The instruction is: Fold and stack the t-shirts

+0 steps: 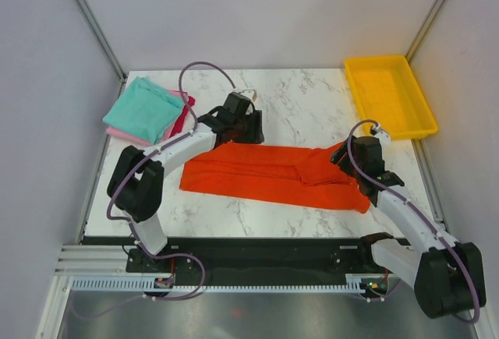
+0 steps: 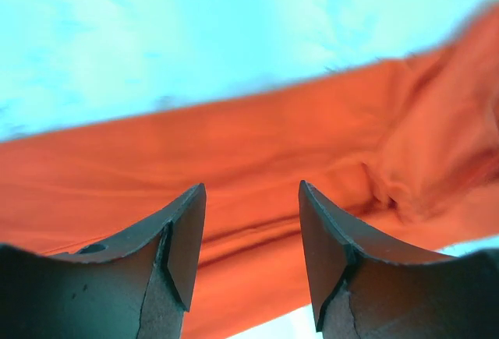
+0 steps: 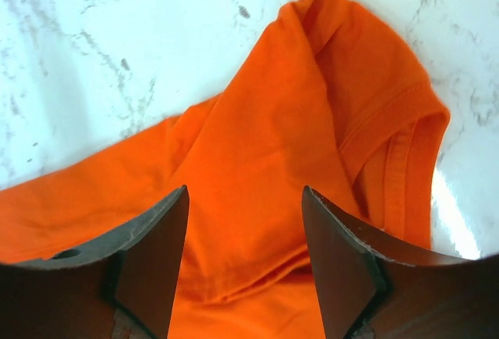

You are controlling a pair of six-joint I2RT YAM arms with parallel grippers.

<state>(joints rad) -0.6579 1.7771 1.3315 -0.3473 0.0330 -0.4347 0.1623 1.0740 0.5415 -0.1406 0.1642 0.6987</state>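
The orange-red t-shirt (image 1: pixel 265 174) lies folded into a long band across the middle of the marble table. My left gripper (image 1: pixel 243 135) hovers over its far edge, jaws open, with only cloth (image 2: pixel 257 160) below them. My right gripper (image 1: pixel 352 161) is over the band's right end, where a sleeve (image 3: pixel 366 113) bunches up; its jaws are open with nothing between them. A folded teal t-shirt (image 1: pixel 143 110) rests on a pink one (image 1: pixel 182 114) at the far left corner.
A yellow plastic tray (image 1: pixel 390 96) stands at the far right corner. White walls with metal posts close in the table on three sides. Bare marble (image 1: pixel 304 105) shows behind the orange shirt.
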